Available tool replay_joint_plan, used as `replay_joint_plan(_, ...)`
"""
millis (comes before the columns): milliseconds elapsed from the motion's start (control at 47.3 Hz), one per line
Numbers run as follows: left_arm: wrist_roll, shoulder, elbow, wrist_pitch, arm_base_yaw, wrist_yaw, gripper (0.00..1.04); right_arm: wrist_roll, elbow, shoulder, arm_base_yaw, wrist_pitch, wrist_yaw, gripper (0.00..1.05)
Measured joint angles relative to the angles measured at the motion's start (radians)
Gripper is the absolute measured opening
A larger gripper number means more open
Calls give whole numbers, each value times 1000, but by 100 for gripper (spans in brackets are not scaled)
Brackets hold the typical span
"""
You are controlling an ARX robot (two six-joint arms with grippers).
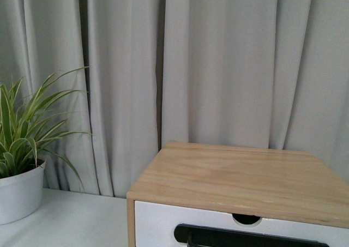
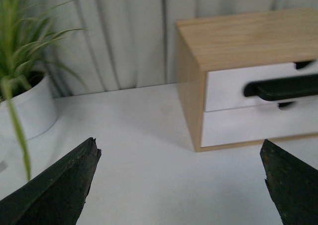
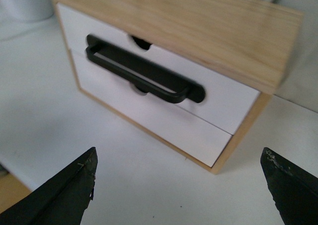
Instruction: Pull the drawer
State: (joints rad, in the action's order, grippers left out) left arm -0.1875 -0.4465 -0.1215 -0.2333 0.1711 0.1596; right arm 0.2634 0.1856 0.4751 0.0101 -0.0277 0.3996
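Both left fingers (image 2: 59,185) and right fingers (image 3: 59,190) gape wide, empty. Shut, the drawer (image 3: 223,103) sits uppermost in the cabinet (image 3: 198,21). Close right fingers on the handle (image 3: 144,76) midway, then pull straight out.

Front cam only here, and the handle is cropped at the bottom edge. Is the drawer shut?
Observer: Yes. In the right wrist view the drawer sits flush in the cabinet.
Operator: Anything under it?
Observer: A lower drawer front, also white and also closed. I can't see a bar handle on it.
Operator: Is the right end effector on the handle?
Observer: No. The right end effector is open and in front of the handle, not touching it.
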Motion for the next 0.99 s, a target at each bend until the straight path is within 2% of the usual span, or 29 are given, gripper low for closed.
replay_joint_plan(232,-313,-312,-131,-114,31,312,99,256,121,243,-2,-39,97,96)
replay_joint_plan(359,-447,-454,-230,-86,66,393,99,370,185,333,-2,-62,123,96)
replay_joint_plan(718,-798,-762,-465,122,217,362,99,553,285,548,-29,-19,121,96)
replay_joint_plan(845,-851,-832,-524,158,241,360,99,596,286,594,-60,3,112,96)
replay_joint_plan(993,-924,-913,-592,186,267,311,99,629,290,643,-97,46,94,96)
